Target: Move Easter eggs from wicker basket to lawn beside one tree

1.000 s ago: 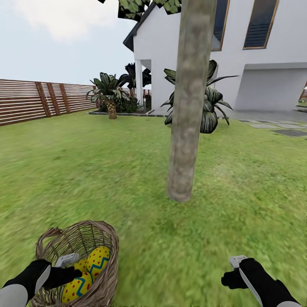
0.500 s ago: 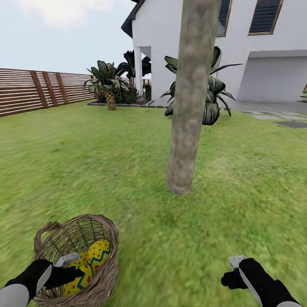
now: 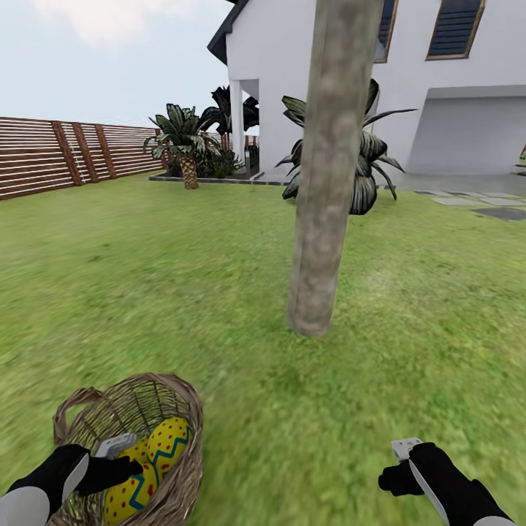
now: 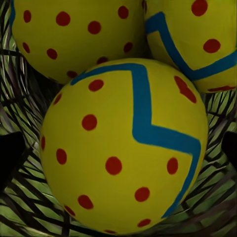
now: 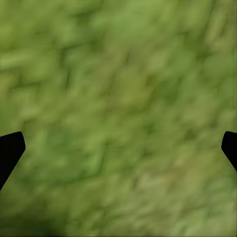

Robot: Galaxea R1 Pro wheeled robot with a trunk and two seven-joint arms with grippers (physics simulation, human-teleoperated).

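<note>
The round brown wicker basket point(image 3: 179, 409) stands on the lawn point(image 3: 219, 292) at the lower left. Two yellow Easter eggs point(image 3: 166, 442) with red dots and blue zigzags show inside it; the left wrist view has three eggs, the nearest point(image 4: 123, 148) close under the camera. My left gripper point(image 3: 131, 469) reaches into the basket, open, its fingertips point(image 4: 10, 153) wide on either side of that egg without touching it. My right gripper point(image 3: 389, 481) hangs open over bare grass point(image 5: 118, 118). The tree point(image 3: 321, 204), a thick grey-brown trunk, rises a short way beyond the basket.
A white house point(image 3: 438, 88) with paving stands behind the tree. Spiky palms point(image 3: 186, 146) and a broad-leaved plant point(image 3: 365, 175) grow at its foot. A slatted wooden fence point(image 3: 58, 153) runs along the far left. Open grass lies between basket and trunk.
The head view has shifted slightly, so the whole scene sits a little differently. Both arms keep their places, and the left gripper stays open inside the basket over the eggs.
</note>
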